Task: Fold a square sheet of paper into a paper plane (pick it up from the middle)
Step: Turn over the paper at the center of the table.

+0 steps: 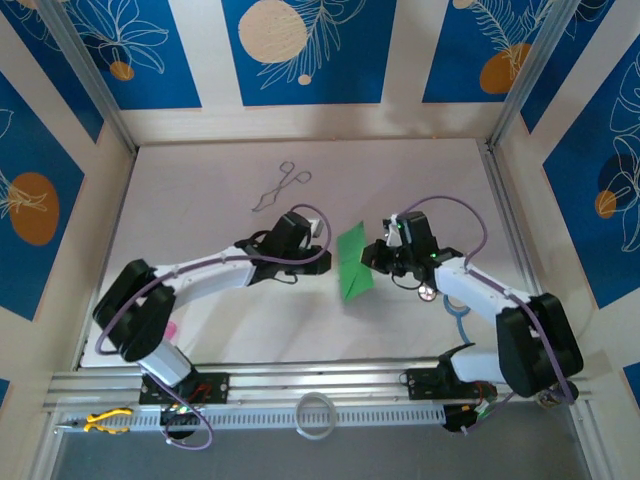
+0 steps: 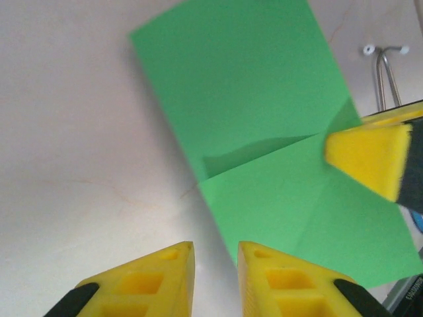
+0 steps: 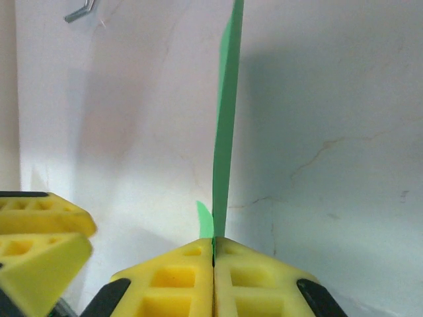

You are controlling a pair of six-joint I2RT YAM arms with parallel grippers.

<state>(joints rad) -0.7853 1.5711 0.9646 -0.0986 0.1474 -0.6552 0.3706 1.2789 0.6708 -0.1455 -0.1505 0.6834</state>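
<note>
White tabletop (image 1: 200, 180): green sheet (image 1: 353, 262) is pinched at its edge by right gripper (image 3: 213, 249) (anchored for folding, presumably); left gripper (image 2: 216, 257), beside sheet, is slightly parted, empty.

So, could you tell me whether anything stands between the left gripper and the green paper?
Nothing visible: only bare table separates the left gripper from the green paper, whose opposite edge the right gripper pinches.

I have two hands: my left hand (image 1: 322, 252) and my right hand (image 1: 372, 256). I count one green sheet of paper (image 1: 354, 262), one pair of metal forceps (image 1: 281, 187), one small pink item (image 1: 172, 329), one white ring (image 1: 316, 415), one yellow-handled tool (image 1: 105, 421), and a single desk (image 1: 200, 200).
</note>
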